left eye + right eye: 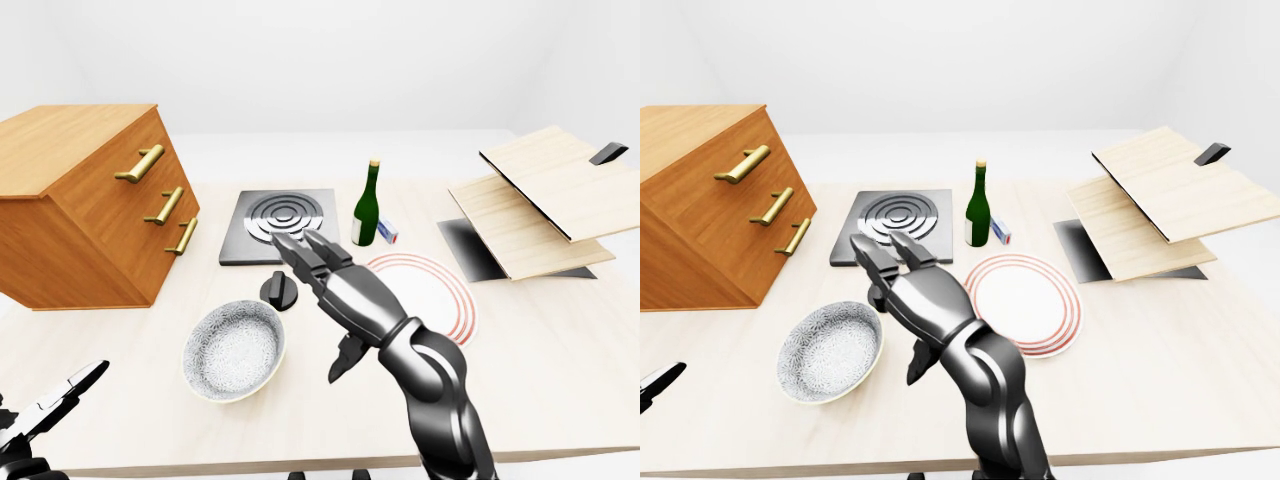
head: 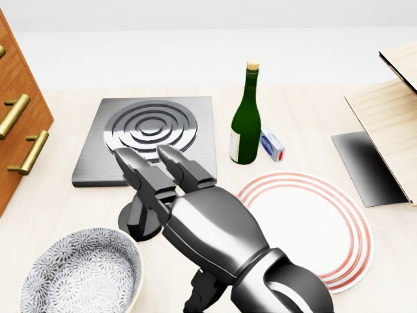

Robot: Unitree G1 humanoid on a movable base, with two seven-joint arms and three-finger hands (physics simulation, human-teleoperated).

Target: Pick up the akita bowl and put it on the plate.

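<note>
The akita bowl [image 1: 234,350], white with a grey speckled inside, sits upright on the pale table in the lower left of the left-eye view. To its right lies the white plate [image 1: 440,292] with red rings, nothing on it. My right hand [image 1: 315,305] hovers between the two, open, its fingers [image 2: 140,171] stretched toward the stove plate and its thumb hanging down. It holds nothing and stands just right of the bowl's rim. In the bottom left corner my left hand [image 1: 55,400] shows only in part, fingers spread and holding nothing.
A grey stove plate [image 1: 280,225] with a black knob [image 1: 278,291] lies above the bowl. A green bottle [image 1: 367,208] and a small box [image 1: 388,233] stand above the plate. A wooden drawer cabinet [image 1: 90,210] is at left, tilted wooden boards [image 1: 540,205] at right.
</note>
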